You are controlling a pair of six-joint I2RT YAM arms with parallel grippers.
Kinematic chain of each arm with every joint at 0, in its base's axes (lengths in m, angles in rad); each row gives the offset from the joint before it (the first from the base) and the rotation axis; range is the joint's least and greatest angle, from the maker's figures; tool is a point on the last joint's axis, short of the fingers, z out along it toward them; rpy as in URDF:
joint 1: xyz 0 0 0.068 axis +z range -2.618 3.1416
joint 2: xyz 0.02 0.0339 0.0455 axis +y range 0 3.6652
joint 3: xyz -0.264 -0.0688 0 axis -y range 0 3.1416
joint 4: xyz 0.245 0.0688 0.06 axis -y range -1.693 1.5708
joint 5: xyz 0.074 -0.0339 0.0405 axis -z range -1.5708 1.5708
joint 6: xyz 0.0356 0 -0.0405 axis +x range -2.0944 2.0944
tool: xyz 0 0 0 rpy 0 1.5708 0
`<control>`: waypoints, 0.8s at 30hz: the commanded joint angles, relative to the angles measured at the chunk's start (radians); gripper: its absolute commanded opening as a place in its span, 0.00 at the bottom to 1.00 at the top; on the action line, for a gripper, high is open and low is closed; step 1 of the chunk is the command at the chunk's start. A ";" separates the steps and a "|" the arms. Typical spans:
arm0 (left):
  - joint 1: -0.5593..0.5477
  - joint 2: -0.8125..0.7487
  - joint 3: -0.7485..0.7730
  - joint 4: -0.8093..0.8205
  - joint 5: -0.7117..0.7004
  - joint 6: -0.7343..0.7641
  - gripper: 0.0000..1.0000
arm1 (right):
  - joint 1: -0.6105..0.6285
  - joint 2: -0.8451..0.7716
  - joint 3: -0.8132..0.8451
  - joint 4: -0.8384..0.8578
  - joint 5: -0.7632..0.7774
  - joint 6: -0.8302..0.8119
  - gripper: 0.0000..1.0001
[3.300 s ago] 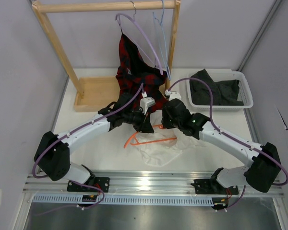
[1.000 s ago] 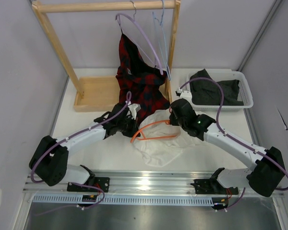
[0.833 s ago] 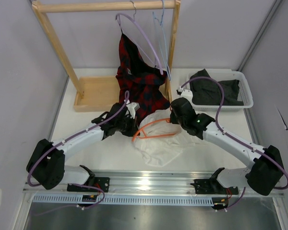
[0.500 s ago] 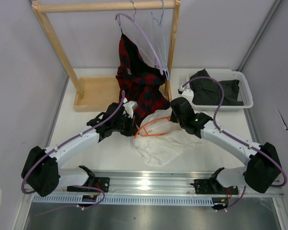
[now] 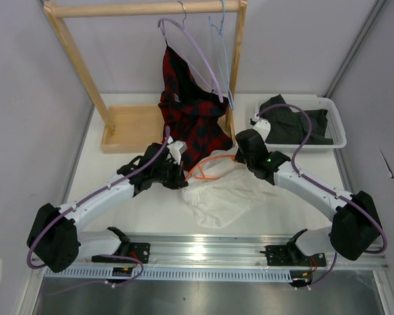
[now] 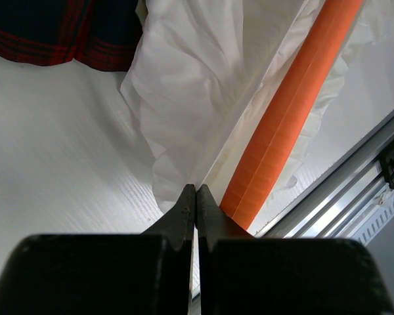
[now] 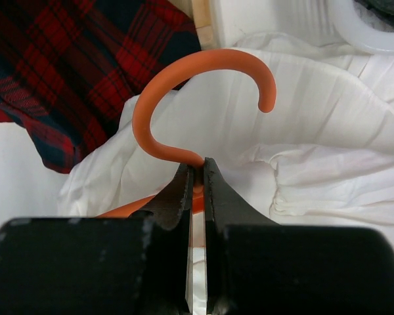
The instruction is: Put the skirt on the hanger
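Right gripper (image 7: pixel 196 172): pinched on hanger (image 7: pixel 210 59) neck under hook | left gripper (image 6: pixel 196 191): pressed together at skirt (image 6: pixel 184 98) hem, beside hanger arm | position: lay on table (image 5: pixel 118 203), hanger over skirt, near plaid (image 5: pixel 190 111)

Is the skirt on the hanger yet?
Not hung yet. The skirt lies bunched on the table; the hanger sits at its top edge, held below the hook by the right gripper. Whether it's threaded inside: cannot tell.
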 commanded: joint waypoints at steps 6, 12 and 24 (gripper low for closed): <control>-0.003 -0.056 0.011 -0.108 -0.044 0.031 0.00 | -0.048 -0.024 -0.034 0.057 0.094 0.019 0.00; 0.002 -0.039 0.103 -0.148 -0.080 0.028 0.00 | -0.047 -0.047 -0.098 0.069 0.111 0.008 0.00; 0.069 0.081 0.048 -0.117 -0.090 0.010 0.00 | -0.070 -0.154 -0.151 0.103 0.097 0.007 0.00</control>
